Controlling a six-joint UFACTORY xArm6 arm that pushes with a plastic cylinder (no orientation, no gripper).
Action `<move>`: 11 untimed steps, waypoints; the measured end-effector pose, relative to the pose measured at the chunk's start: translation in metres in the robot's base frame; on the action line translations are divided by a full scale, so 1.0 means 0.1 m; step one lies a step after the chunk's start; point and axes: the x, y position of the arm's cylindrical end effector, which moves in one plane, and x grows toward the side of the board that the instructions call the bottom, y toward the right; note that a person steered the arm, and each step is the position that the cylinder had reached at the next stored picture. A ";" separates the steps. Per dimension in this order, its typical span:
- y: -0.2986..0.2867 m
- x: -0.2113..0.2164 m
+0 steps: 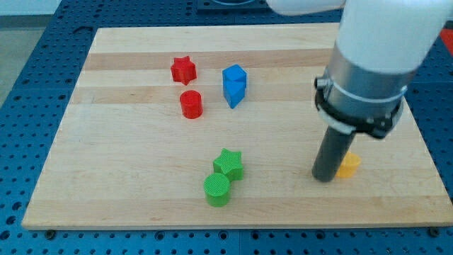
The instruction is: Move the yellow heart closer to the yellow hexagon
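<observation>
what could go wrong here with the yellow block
My tip sits right against the yellow block, on its left side in the view, and the rod hides part of it, so its shape is unclear. A push from here would likely drive it toward the board's right edge. No second yellow block shows; the arm may hide it.

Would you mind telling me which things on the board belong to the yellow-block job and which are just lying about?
Belongs to the job:
- my tip, touching the left side of the yellow block
- yellow block, partly hidden behind the rod, shape unclear
No second yellow block shows.

Just lying about:
- red star
- red cylinder
- blue block
- green star
- green cylinder
</observation>
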 end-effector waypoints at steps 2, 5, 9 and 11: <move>0.06 0.26; 0.31 -0.24; 0.62 -0.39; 0.62 -0.51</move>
